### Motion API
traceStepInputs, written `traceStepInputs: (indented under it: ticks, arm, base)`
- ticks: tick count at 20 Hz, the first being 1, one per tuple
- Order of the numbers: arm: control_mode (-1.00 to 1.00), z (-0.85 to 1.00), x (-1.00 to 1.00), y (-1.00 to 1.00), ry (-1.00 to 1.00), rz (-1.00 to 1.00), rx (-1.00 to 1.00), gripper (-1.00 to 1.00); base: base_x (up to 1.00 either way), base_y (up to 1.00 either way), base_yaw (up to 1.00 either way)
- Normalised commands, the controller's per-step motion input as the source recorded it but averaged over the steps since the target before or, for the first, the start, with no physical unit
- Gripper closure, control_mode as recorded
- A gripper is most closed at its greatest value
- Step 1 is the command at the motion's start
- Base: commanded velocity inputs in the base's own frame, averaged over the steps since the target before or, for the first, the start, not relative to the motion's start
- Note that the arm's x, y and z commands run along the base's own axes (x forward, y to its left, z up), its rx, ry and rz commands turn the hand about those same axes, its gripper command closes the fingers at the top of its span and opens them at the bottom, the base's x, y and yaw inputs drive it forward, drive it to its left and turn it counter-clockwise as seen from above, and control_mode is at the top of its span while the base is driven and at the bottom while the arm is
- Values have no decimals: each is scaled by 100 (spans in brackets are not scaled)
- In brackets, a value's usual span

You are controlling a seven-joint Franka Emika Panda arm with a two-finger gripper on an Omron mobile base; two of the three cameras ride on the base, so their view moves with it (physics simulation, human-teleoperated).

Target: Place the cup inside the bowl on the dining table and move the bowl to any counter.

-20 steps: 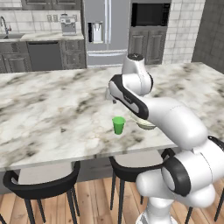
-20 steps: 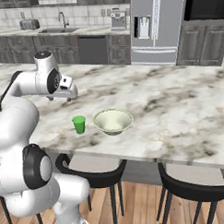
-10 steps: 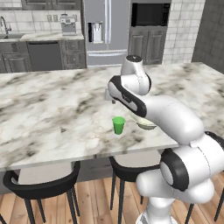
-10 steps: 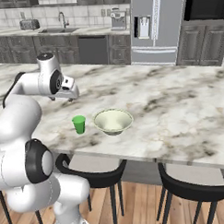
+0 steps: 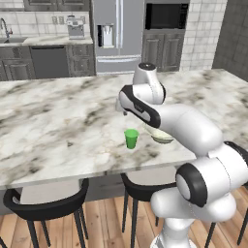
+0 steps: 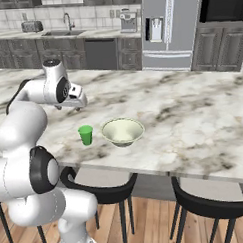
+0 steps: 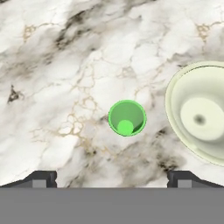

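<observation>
The small green cup [image 7: 127, 118] stands upright on the marble dining table [image 7: 65, 65], just left of the wide cream-green bowl [image 7: 203, 113]. My gripper [image 7: 111, 179] hovers above them, open, its two dark fingertips [image 7: 41, 178] far apart with nothing between them. From the left base view the cup [image 5: 131, 138] stands near the table's front edge and my arm covers most of the bowl [image 5: 163, 139]. In the right base view my gripper [image 6: 77, 106] hangs above the cup [image 6: 85, 135], with the empty bowl [image 6: 122, 132] to its right.
Black stools [image 5: 48, 206] [image 6: 207, 205] line the dining table's near edge. A wall-side counter [image 6: 64, 33] with a sink, a toaster and a coffee machine [image 5: 75, 26] runs along the back, next to the steel fridge [image 5: 118, 34].
My hand has crept a little forward and down over the table toward the cup. The cup and the bowl have stayed put, and the jaws have stayed open.
</observation>
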Motion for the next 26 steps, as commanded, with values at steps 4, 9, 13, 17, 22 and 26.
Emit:
traceStepInputs:
  ticks: [4,9,13,17,22,26]
  arm:
    - [-100,-16,8,1,0,0,0,-100]
    - [-100,-16,6,4,0,0,0,-100]
    - [-100,-15,3,8,0,0,0,-100]
    - [-100,-18,7,8,0,0,0,-100]
    - [-100,-18,9,10,0,0,0,-100]
    - [-100,-18,11,8,0,0,0,-100]
  base:
    - [0,0,0]
    - [0,0,0]
    - [0,0,0]
    - [0,0,0]
    - [0,0,0]
    - [0,0,0]
